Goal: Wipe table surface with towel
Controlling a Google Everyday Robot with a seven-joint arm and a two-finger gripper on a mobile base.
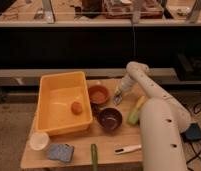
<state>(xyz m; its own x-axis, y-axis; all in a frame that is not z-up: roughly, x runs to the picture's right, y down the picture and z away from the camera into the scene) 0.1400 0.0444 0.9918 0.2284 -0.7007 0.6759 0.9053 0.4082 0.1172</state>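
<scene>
My gripper hangs low over the table beside the orange bowl, with the dark bowl near. The yellow bin holds an orange ball. The towel lies at the front-left corner.

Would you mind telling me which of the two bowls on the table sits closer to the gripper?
The orange bowl, just left of the gripper; the dark brown bowl sits farther off, toward the table's front.
</scene>
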